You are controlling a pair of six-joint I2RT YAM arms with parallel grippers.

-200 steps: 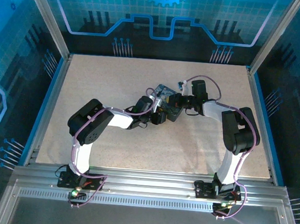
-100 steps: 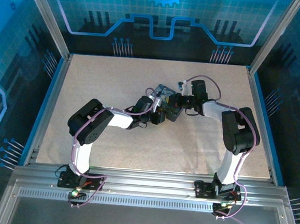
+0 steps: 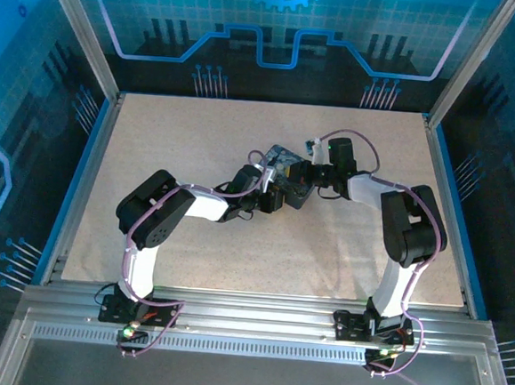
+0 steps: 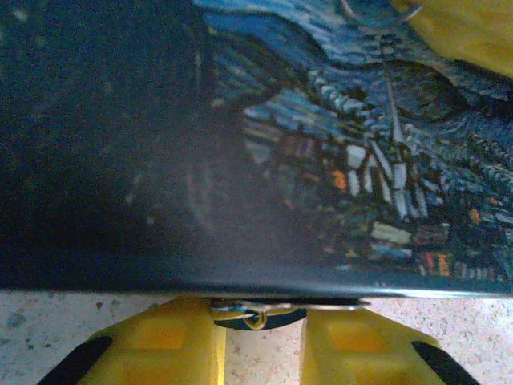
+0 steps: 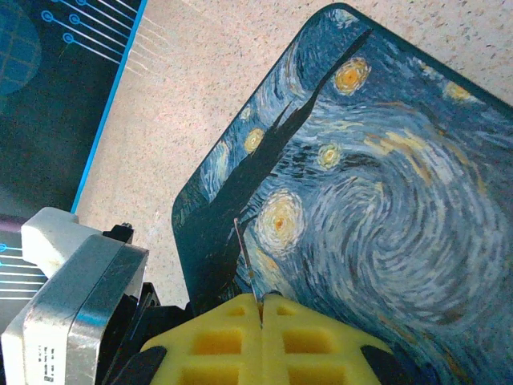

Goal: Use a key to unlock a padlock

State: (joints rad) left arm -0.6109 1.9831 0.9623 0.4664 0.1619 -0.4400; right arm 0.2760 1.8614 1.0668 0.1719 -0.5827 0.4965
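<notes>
**Two-part job: align first, then push**

Both arms crowd the middle of the desk (image 3: 200, 134), right at the starry-night tin (image 3: 284, 162). On the right wrist view, my right tool (image 5: 262, 317) has its yellow fingers pressed flat together, pinching the key (image 5: 244, 257). The thin sliver pokes out over the tin's painted lid. On the left wrist view, the left tool (image 4: 264, 341) has the padlock (image 4: 255, 318) between its fingers at the tin's near edge. I can make out the dark body and thin wire loop, clamped as far as I can judge. I cannot see the keyhole from either wrist.

So my call: hold the lock side rigid and bring the key tip in slowly along the keyway's axis, with no sideways load. That sliver looks easy to twist in the grip. Seat it fully before turning.
</notes>
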